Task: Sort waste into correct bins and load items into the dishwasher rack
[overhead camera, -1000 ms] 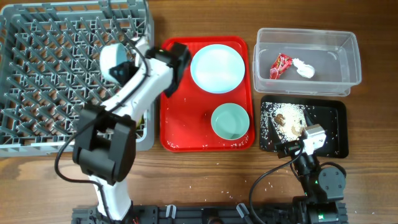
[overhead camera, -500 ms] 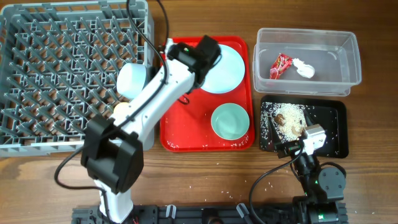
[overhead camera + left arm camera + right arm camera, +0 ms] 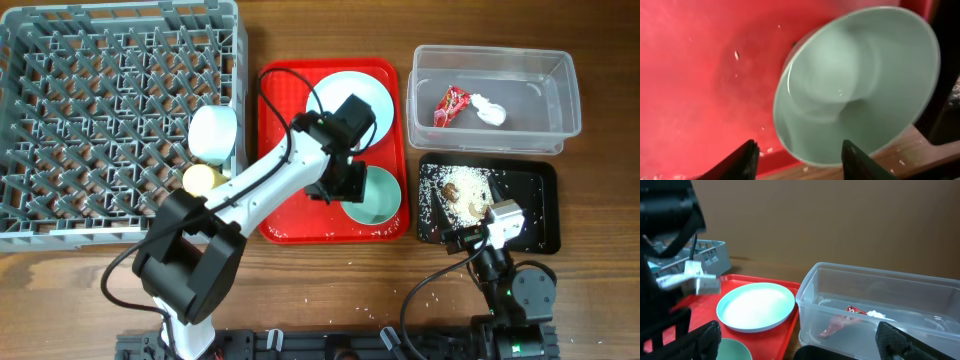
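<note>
Two black fingers (image 3: 744, 159) of the left gripper (image 3: 799, 146) spread wide over a smooth, round teal bowl (image 3: 855, 85).

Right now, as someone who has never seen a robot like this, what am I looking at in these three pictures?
Two robot arms work at a wooden table. The wide picture comes from a camera overhead; the other two from cameras on the wrists. The left arm reaches over a red tray; the left gripper hovers open above a teal bowl, holding nothing. A pale blue plate shares that tray. The right arm sits folded; the right gripper is open and empty too. On the left is a grey dishwasher rack with a yellow cup in it. On the right, a clear tub holds a snack wrapper and tissue wad; a black tray holds food scraps and rice.
</note>
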Action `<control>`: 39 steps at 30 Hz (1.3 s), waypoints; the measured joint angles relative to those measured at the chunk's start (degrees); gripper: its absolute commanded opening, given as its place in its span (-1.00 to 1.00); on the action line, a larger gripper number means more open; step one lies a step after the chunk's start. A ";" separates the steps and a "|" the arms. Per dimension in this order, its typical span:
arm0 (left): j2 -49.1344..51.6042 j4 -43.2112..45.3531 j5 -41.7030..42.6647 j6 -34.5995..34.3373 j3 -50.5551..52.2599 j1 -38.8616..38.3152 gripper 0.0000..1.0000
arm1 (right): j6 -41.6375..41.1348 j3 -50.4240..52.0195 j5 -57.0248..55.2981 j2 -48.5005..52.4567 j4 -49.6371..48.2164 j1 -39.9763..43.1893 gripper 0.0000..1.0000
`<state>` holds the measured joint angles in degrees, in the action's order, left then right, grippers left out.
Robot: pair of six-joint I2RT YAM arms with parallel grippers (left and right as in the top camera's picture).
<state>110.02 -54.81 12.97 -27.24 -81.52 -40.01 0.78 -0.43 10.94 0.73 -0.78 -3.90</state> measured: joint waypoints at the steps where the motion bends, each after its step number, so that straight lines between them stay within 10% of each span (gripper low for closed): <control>1: 0.00 0.98 -0.24 0.33 1.01 0.00 -0.25 | 0.00 -0.02 0.00 0.00 0.00 0.00 1.00; 10: 0.00 8.68 -4.11 -1.31 7.28 -0.02 -0.92 | 0.00 -0.02 0.00 0.00 0.02 0.00 1.00; 18: -1.09 -3.85 -8.44 -1.99 4.52 1.29 -0.92 | 0.00 -0.02 0.00 0.00 -0.02 0.00 0.99; 28: -21.92 -33.88 -55.63 -5.05 -15.21 11.17 -0.92 | 0.00 0.00 0.00 0.00 0.00 0.00 0.99; 39: -14.45 -19.19 -80.65 -9.53 -2.73 25.42 -0.92 | 0.00 -0.02 0.00 0.00 0.00 0.00 1.00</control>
<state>95.57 -74.00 -67.68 -36.77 -84.25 -14.59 0.78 -0.45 10.94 0.73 -0.78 -3.90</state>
